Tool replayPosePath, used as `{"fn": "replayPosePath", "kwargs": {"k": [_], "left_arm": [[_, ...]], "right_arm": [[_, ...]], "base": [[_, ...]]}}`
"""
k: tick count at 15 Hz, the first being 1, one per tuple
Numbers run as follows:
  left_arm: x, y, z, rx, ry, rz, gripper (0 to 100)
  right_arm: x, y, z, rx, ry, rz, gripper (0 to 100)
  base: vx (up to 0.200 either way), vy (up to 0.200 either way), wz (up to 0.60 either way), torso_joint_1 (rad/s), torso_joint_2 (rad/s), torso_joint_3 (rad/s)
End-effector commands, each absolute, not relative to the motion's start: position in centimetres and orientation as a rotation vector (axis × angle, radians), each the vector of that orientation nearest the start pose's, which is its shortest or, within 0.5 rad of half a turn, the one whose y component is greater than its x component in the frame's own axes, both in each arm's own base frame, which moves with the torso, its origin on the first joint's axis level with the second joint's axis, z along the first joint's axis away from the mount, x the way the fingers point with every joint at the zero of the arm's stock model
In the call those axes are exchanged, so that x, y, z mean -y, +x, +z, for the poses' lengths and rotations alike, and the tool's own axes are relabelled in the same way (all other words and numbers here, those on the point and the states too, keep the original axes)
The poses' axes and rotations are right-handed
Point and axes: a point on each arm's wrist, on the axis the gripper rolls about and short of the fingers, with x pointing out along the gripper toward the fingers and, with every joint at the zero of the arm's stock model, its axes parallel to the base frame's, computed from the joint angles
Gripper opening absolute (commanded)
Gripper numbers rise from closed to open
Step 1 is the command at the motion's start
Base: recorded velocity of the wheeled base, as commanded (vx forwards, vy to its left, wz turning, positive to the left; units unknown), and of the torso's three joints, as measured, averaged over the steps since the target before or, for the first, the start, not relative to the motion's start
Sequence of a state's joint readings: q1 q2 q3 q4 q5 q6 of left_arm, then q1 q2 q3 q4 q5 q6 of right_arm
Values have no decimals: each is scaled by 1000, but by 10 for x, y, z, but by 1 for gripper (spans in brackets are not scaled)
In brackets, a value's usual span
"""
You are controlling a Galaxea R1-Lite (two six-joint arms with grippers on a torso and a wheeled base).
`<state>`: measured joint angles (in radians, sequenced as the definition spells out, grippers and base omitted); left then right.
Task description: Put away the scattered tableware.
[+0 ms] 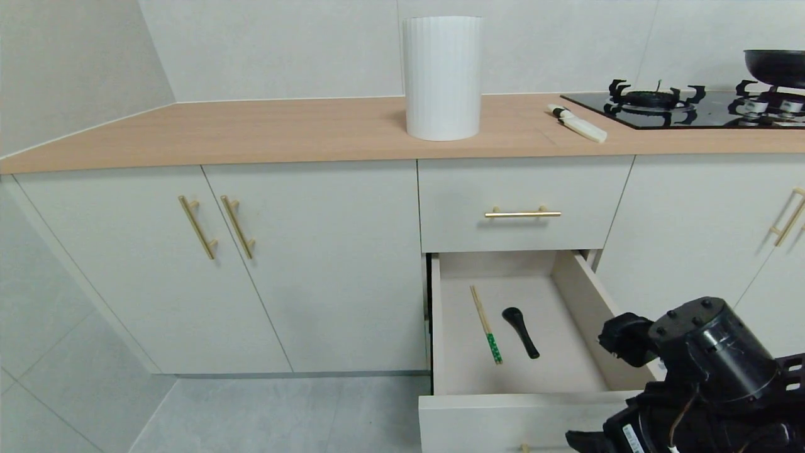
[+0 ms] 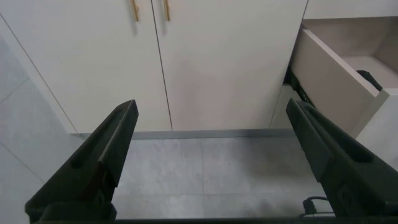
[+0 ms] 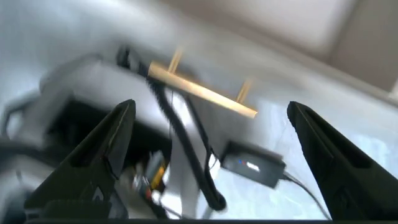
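Two items, chopsticks [image 1: 485,324] & black spoon [image 1: 522,332], lie in open drawer [image 1: 583,292]; L gripper [image 2: 210,118], R gripper [image 3: 210,118] both apart, empty.

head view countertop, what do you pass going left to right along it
white canister → cream utensil → burner → pan
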<state>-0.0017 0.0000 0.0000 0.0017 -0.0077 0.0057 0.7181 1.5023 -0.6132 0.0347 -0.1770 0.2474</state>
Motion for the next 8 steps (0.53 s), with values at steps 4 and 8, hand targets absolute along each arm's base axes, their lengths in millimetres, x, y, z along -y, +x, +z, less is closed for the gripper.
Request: {"fn": "replayPosePath", "kwargs": {"k": [4,8], "left_arm": [[0,-23,75,-3,6,-9,100],[0,-23,75,-3,6,-9,100]], "right_arm": [[-140,151,111,-1026,-286,457,100],[-148,162,101,-1065,-288,417,100]], "base": [[0,0,0,0,0,0],[0,0,0,0,0,0]]}}
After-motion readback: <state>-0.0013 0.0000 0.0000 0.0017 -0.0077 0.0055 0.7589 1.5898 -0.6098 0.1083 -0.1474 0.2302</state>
